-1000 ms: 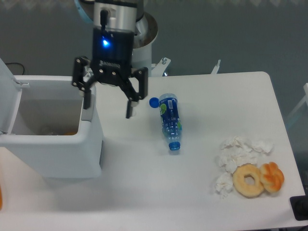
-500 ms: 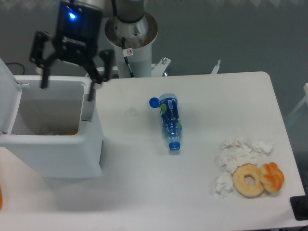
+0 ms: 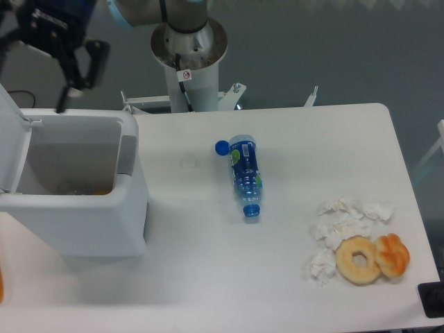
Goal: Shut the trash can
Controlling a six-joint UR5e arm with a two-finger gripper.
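The trash can [image 3: 90, 222] is a big white boxy bin at the table's left end. It stands open, with its flat white lid [image 3: 12, 139] swung up on the left side and a grey latch panel [image 3: 127, 154] on the right rim. Some rubbish lies at its bottom. My gripper [image 3: 31, 94] hangs above the can's back left corner, near the lid's top edge. Its black fingers [image 3: 68, 89] are spread wide with nothing between them, and the left finger is cut off by the frame edge.
A blue plastic bottle [image 3: 246, 175] lies on the table with a small round blue object [image 3: 221, 147] beside it. Crumpled tissues [image 3: 340, 222], a doughnut [image 3: 358, 259] and an orange pastry [image 3: 393, 254] sit at the front right. The robot base [image 3: 189, 55] stands behind the table.
The gripper has travelled left and up, from right of the can's rim, across its opening, to above its back left corner. It stayed open. The can and lid have not moved.
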